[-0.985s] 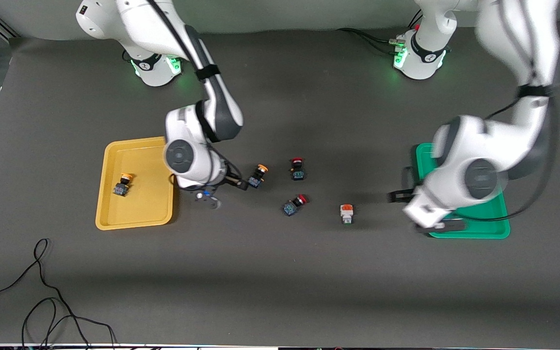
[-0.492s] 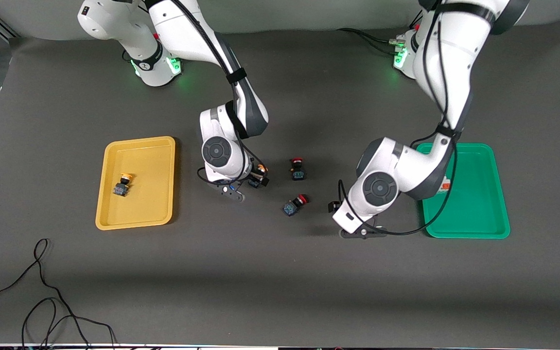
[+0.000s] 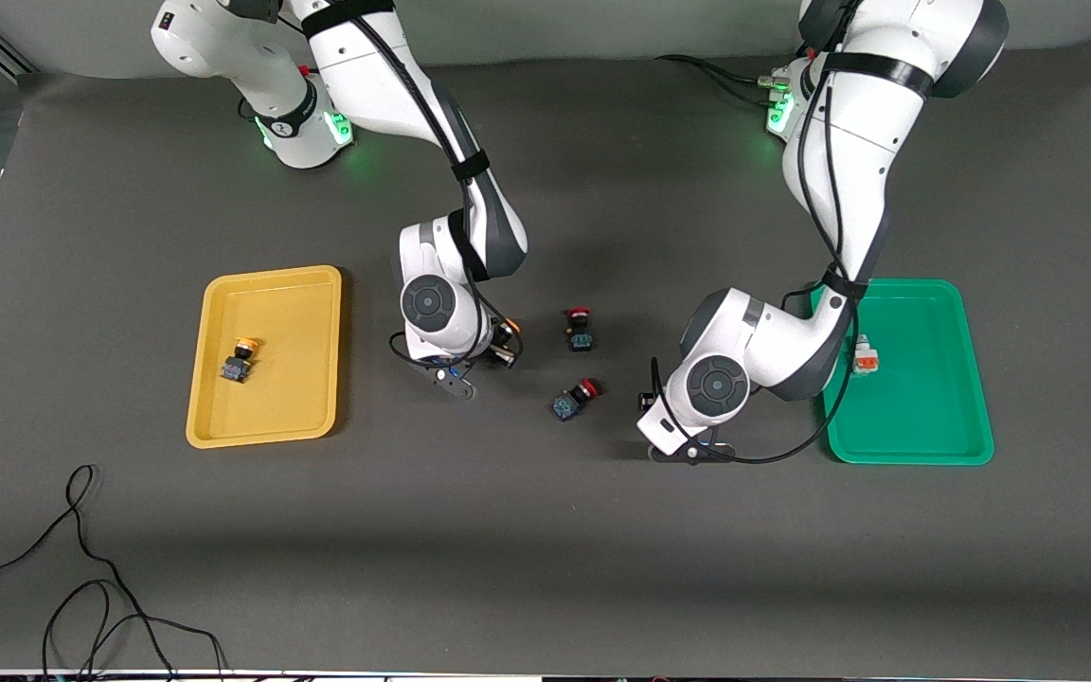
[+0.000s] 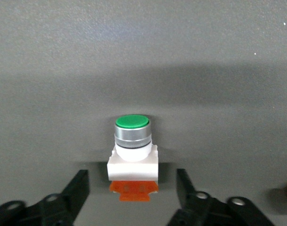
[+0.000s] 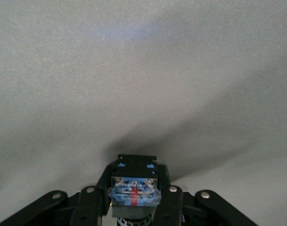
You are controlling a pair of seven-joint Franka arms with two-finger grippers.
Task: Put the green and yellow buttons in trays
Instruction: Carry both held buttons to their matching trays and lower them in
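Note:
My right gripper is shut on a yellow-capped, dark blue-bodied button. Its cap shows beside the yellow tray, which holds another yellow button. My left gripper is low on the mat and open. Its fingers stand either side of a green-capped white button with an orange block, a gap on each side. In the front view the left hand hides that button. The green tray holds a white and orange button.
Two red-capped dark buttons lie on the mat between the arms, one farther from the front camera than the other. A black cable loops on the mat near the front edge, at the right arm's end.
The left arm swung from over the green tray down to the white button, and its fingers have narrowed. The right gripper moved onto the yellow-capped button and shut on it.

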